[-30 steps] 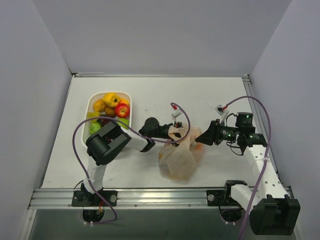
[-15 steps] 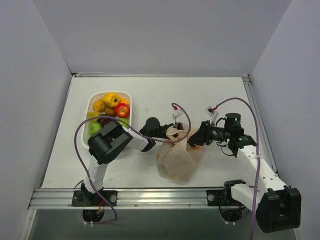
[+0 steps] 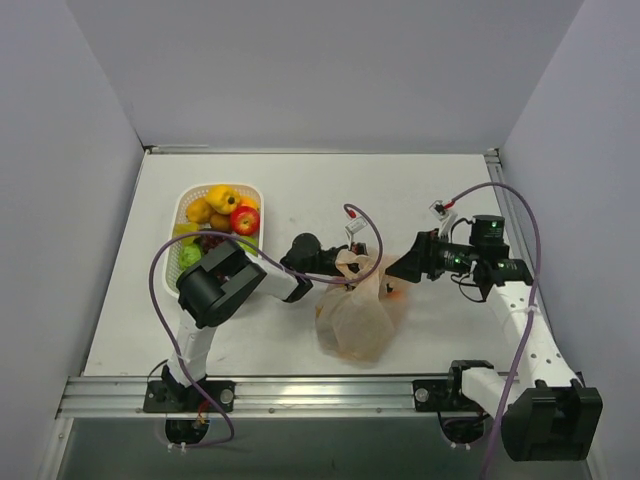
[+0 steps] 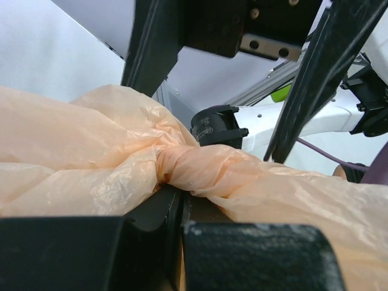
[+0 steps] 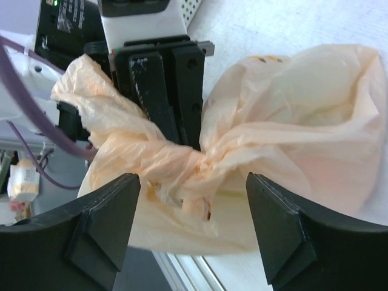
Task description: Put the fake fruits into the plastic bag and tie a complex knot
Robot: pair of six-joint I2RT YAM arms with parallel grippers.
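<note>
thin translucent pale orange plastic bag [image 3: 355,318] lies on the white bench [image 3: 320,190] near the middle of its near edge, twisted neck pinched in the closed left claw [image 3: 338,272]; right claw [image 3: 393,272] spread wide just beside the bag, holding nothing.

The bag [image 3: 352,318] is lying slumped on the surface [image 3: 310,190], pale orange, translucent and crinkled, its top twisting into a tight knot [image 5: 177,159]. Something orange is showing through its right side. The fruits [image 3: 222,210] are sitting heaped in a basket [image 3: 178,215] well to its left: yellow, red, orange, green.
</note>
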